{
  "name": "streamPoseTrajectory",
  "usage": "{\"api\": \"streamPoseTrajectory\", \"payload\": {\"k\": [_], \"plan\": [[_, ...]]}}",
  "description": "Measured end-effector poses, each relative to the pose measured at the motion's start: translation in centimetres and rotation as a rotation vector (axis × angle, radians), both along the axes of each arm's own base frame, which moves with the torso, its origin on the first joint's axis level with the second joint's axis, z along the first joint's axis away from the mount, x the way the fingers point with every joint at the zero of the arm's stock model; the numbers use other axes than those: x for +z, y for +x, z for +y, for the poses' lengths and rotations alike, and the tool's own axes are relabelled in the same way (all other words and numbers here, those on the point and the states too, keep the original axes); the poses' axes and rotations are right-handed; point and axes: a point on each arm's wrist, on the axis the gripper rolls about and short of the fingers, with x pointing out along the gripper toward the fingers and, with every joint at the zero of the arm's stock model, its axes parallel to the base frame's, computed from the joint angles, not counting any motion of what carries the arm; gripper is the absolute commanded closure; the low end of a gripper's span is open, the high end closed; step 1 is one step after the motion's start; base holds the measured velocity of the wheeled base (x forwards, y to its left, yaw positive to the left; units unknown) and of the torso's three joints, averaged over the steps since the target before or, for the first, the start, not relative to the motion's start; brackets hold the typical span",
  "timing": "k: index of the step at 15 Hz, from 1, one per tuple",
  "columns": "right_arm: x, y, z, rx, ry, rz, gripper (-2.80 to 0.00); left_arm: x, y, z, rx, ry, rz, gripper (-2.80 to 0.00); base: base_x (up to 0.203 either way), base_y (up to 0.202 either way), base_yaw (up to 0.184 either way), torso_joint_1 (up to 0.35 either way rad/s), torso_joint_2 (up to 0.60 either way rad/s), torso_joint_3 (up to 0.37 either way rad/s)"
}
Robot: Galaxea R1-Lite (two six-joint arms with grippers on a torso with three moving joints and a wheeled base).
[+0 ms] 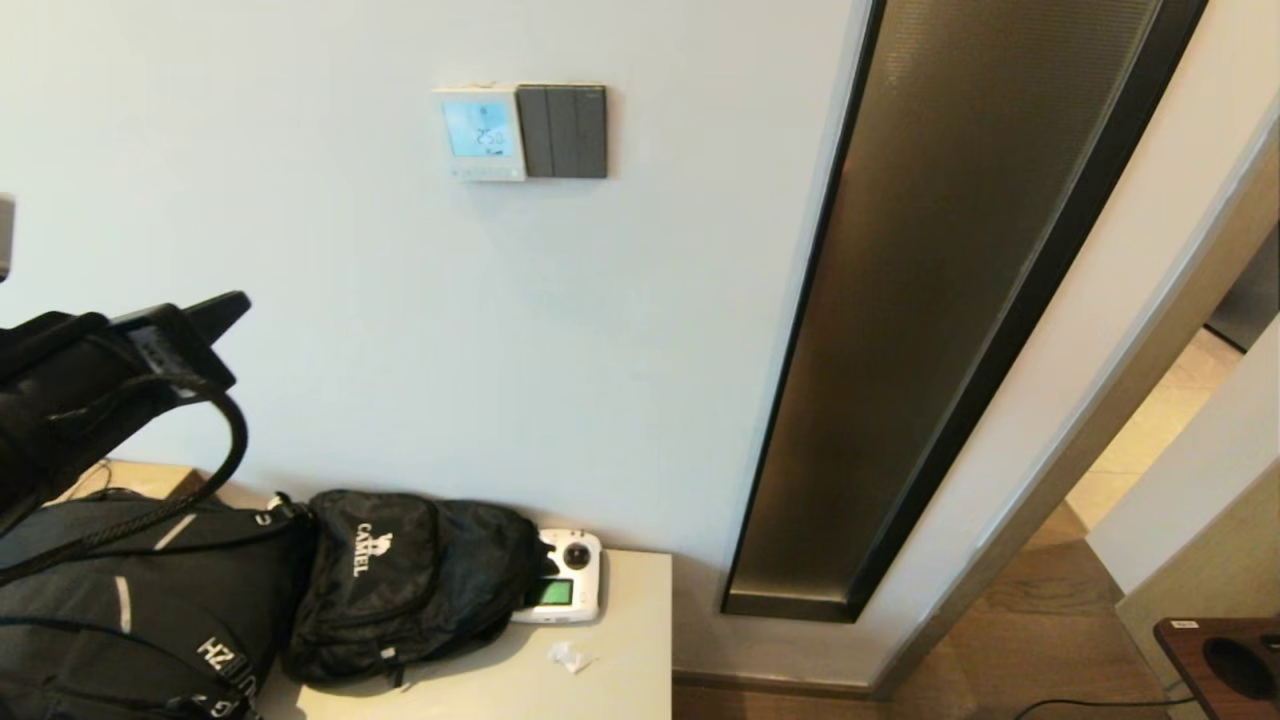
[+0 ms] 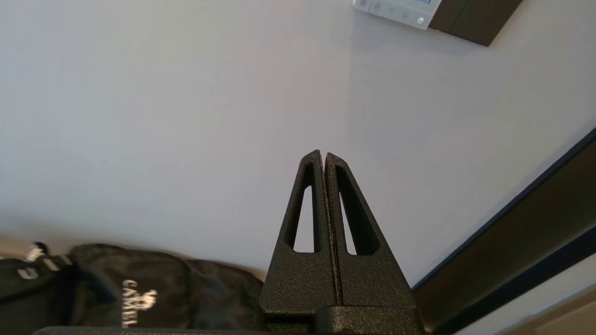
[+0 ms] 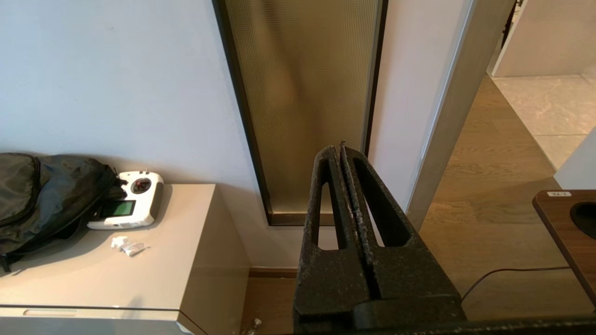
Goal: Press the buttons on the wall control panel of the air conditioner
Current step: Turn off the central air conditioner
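Observation:
The air conditioner's wall control panel [image 1: 481,132] is a small white square with a lit pale blue screen, high on the white wall. Its row of tiny pale buttons [image 1: 484,172] runs along the bottom strip. The button strip also shows in the left wrist view [image 2: 396,10], at the frame's edge. My left gripper [image 1: 228,306] is shut and empty, raised at the left, well below and left of the panel; in its wrist view [image 2: 323,154] it points at bare wall. My right gripper [image 3: 339,149] is shut and empty, held low, out of the head view.
A dark grey three-rocker switch plate [image 1: 562,131] adjoins the panel's right side. A tall dark-framed glass panel [image 1: 940,300] stands to the right. Below, a beige cabinet [image 1: 610,660] holds black bags [image 1: 400,590] and a white handheld controller [image 1: 565,590]. A wooden table [image 1: 1220,665] is at the lower right.

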Motion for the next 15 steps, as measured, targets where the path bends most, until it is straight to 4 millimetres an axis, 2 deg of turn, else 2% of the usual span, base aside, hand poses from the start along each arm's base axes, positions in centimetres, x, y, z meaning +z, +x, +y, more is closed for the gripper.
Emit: {"api": "streamPoseTrajectory", "payload": {"k": [3,7,11,13,15], "plan": [[0.0,0.0,0.0,0.000,0.001,0.000,0.00,-1.4,-5.0,1.6,0.055,0.087,-0.047,0.00,0.000,0.000,0.000,0.000,0.00,0.000],[0.0,0.0,0.0,-0.001,0.002,0.000,0.00,-5.7,-10.8,2.8,0.108,0.136,0.001,0.00,0.000,0.000,0.000,0.000,0.00,0.000],[0.0,0.0,0.0,0.000,0.001,0.001,0.00,-8.8,-14.6,3.7,0.280,0.155,0.115,0.00,0.000,0.000,0.000,0.000,0.00,0.000],[0.0,0.0,0.0,0.000,0.001,0.000,0.00,-9.8,-15.8,4.1,0.374,0.179,0.142,0.00,0.000,0.000,0.000,0.000,0.00,0.000],[0.0,0.0,0.0,0.000,0.002,0.001,0.00,-10.6,-16.6,4.1,0.398,0.215,0.144,0.00,0.000,0.000,0.000,0.000,0.00,0.000]]}}
